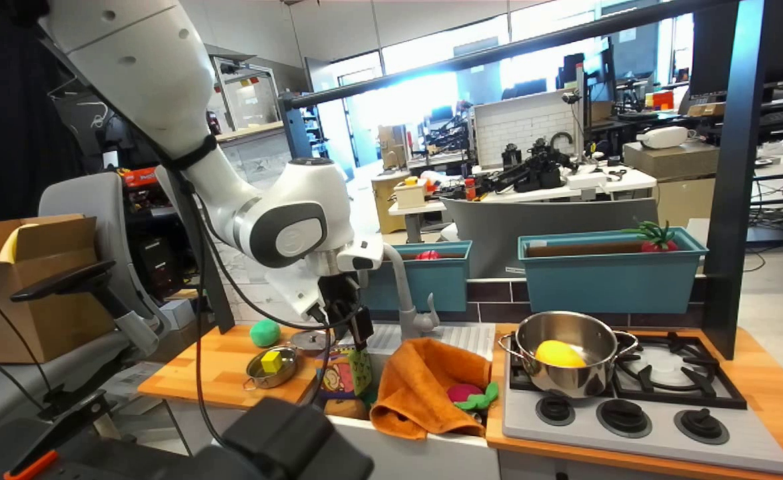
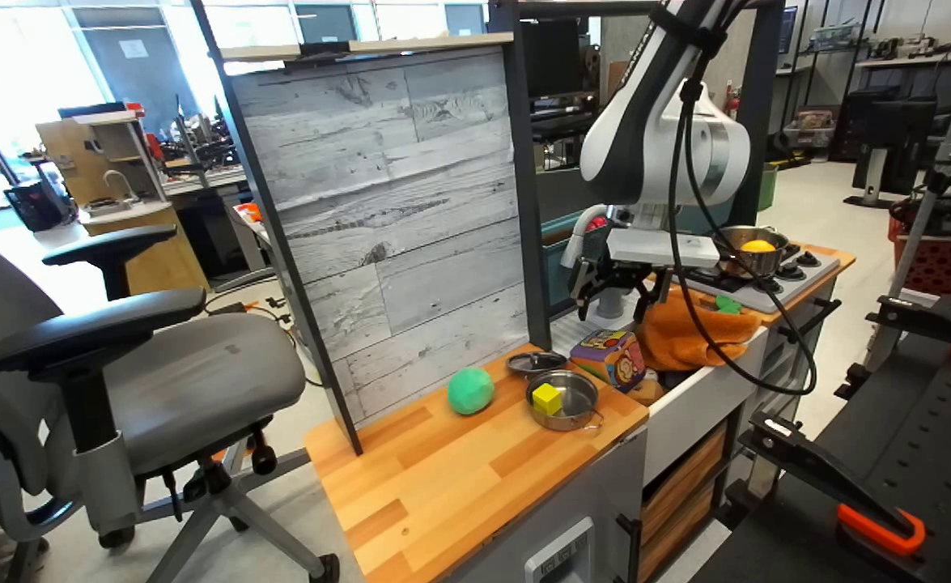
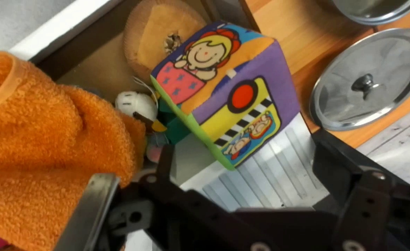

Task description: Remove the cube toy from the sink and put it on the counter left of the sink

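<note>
Cube [image 2: 609, 358] of printed fabric with rounded edges, in the sink [image 2: 689, 423] beneath the tool [image 2: 611, 314]; tool spread wide, holding nothing; nubbly orange towel [image 3: 51, 132], loosely folded, below the tool to one side.

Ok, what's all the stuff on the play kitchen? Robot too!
Sink: 1, white, middle
Counter: 1, brown, beside sink
Cube toy: 1, multicoloured, in sink
Faucet: 1, grey, behind sink
Cloth: 1, orange, over sink's edge
Round toy: 1, tan, in sink
Small toys: count unclear, mixed, in sink
Leafy toy: 1, magenta, by cloth
Ball: 1, green, on counter
Pan: 1, silver, on counter
Block: 1, yellow, in pan
Lid: 1, silver, on counter
Stove: 1, grey, past sink
Pot: 1, silver, on stove
Toy food: 1, yellow, in pot
Planters: 2, teal, at back
Red toys: 2, red, in planters
Arm: 1, white, over sink
Gripper: 1, black, open, above cube toy
</note>
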### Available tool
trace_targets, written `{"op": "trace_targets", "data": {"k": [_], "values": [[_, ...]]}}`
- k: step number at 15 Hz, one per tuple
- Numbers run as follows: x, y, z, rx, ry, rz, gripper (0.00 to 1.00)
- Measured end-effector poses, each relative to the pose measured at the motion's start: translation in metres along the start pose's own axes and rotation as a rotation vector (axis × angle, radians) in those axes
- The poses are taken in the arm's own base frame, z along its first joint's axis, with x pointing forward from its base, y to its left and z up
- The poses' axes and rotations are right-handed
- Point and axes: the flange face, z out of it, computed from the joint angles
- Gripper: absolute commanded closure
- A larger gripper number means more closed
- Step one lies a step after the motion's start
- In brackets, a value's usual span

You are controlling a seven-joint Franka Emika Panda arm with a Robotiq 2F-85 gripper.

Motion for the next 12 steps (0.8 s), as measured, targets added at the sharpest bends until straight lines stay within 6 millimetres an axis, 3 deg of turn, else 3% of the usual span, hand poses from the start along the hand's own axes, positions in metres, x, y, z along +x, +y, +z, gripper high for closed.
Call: {"op": "trace_targets", "data": {"k": [5, 12], "values": [[0.004, -0.002, 0.012, -0.006, -0.072, 0.066, 0.00], [0.023, 0.012, 0.036, -0.052, -0.086, 0.163, 0.00]]}}
